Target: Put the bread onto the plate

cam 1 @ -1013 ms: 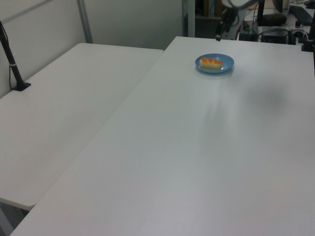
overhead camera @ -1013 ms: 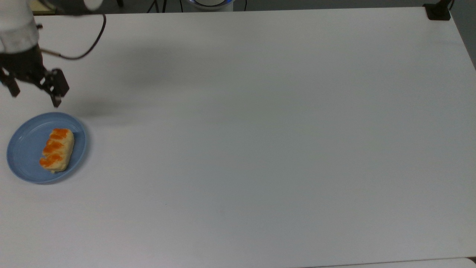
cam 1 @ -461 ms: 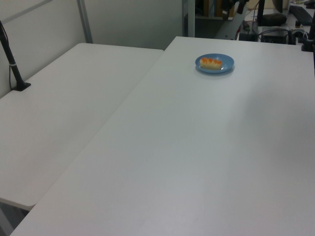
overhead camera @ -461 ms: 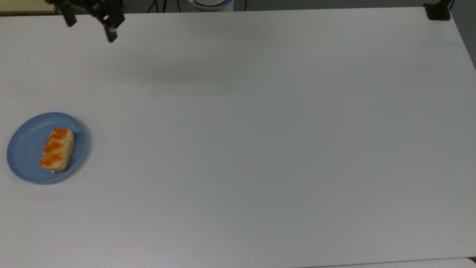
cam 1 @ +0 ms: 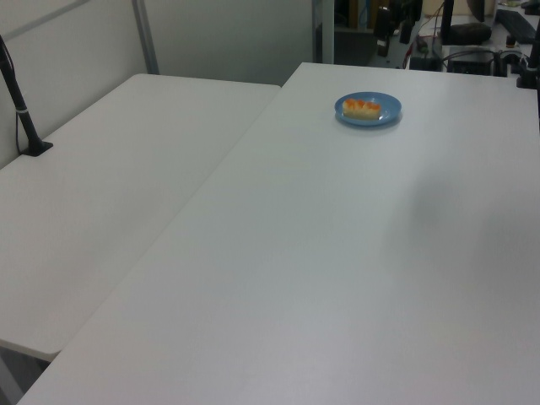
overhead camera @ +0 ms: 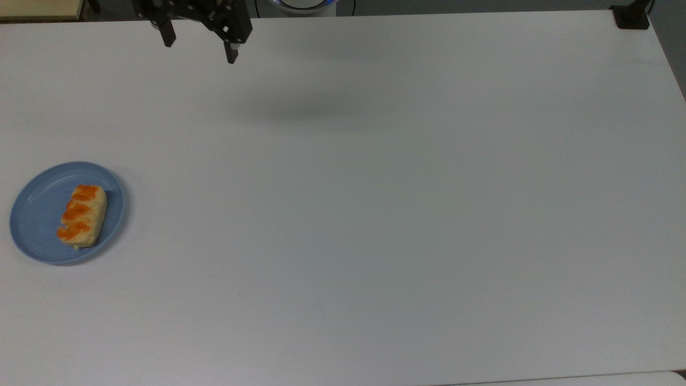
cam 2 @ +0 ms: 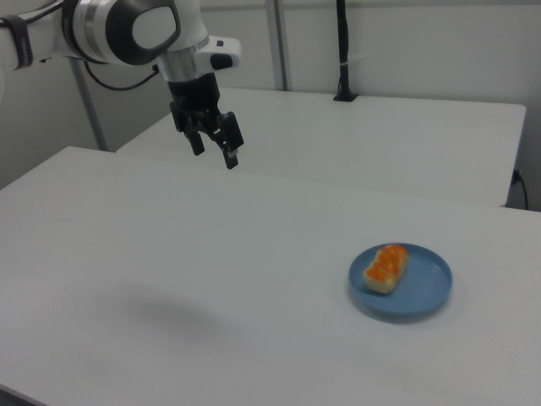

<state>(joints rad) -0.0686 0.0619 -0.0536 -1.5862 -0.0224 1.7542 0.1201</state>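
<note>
The bread (overhead camera: 81, 215), a pale loaf with three orange bumps, lies on the light-blue plate (overhead camera: 33, 214) at the top view's left edge. Both also appear in the left view, bread (cam 1: 362, 107) on plate (cam 1: 386, 110), and in the right view, bread (cam 2: 386, 267) on plate (cam 2: 425, 288). My gripper (overhead camera: 199, 49) hangs open and empty high above the table's far edge, well away from the plate. In the right view the gripper (cam 2: 215, 154) hovers up left of the plate, fingers spread.
The white table (overhead camera: 375, 214) stretches wide to the top view's right of the plate. A black clamp post (overhead camera: 631, 15) sits at its far right corner. A second white table (cam 1: 110, 186) adjoins in the left view, with a black post (cam 1: 21, 105).
The gripper has risen from just beside the plate and swung toward the top view's right along the far edge. Bread and plate have not moved.
</note>
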